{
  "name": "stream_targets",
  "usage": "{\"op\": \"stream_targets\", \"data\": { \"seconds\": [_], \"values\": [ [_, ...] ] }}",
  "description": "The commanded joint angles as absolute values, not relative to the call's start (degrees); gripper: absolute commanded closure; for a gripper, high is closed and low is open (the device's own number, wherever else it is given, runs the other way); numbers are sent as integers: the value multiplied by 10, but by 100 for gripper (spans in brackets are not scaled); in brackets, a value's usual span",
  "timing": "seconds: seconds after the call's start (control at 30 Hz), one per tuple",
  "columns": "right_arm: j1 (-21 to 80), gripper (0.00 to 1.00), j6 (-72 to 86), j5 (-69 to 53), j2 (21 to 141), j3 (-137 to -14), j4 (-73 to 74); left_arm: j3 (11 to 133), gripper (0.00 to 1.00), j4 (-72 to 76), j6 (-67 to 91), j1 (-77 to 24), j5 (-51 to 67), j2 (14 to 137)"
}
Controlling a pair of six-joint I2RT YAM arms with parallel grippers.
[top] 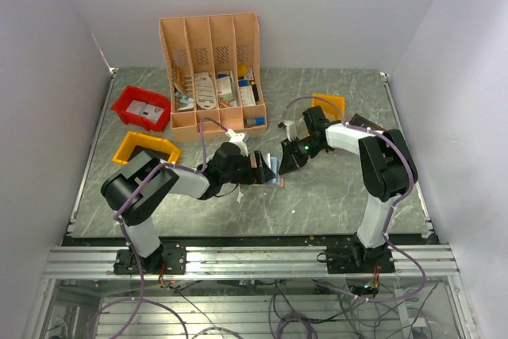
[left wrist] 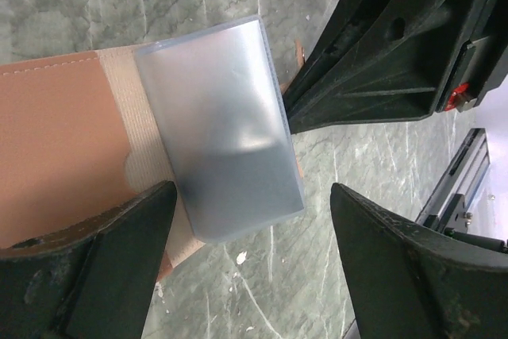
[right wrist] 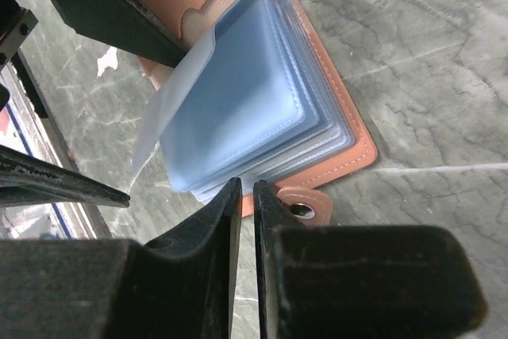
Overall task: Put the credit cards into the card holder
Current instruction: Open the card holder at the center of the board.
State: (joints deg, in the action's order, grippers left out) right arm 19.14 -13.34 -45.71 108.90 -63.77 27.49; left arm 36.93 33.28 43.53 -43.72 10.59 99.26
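There's the tan-brown leather card holder (right wrist: 359, 147), lying open on the table (top: 341, 196), clear pockets fanned. The left end effector (left wrist: 252, 200) gapes wide astride one curled pocket; the right end effector (right wrist: 246, 192) is pinched nearly together at the stack's edge.

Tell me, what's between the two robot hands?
The open card holder, lying on the table between the left gripper and right gripper in the top view. In the left wrist view, its clear pocket stands between the left fingers.

even bright light, soft shadows
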Motion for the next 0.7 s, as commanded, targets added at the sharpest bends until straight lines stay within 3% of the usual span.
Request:
{"op": "stream_targets", "data": {
  "seconds": [0.0,0.17,0.5,0.67],
  "values": [
    [179,87,-145,-467,1070,-649,280,335,9,357,467,-428,121,1025],
    [173,78,-150,-508,1045,-636,273,317,9,402,495,-423,131,1033],
    [174,77,-117,-578,1086,-634,264,305,10,441,519,-422,134,1048],
    [174,69,-100,-568,1100,-631,256,297,10,447,520,-421,130,1053]
  ]
}}
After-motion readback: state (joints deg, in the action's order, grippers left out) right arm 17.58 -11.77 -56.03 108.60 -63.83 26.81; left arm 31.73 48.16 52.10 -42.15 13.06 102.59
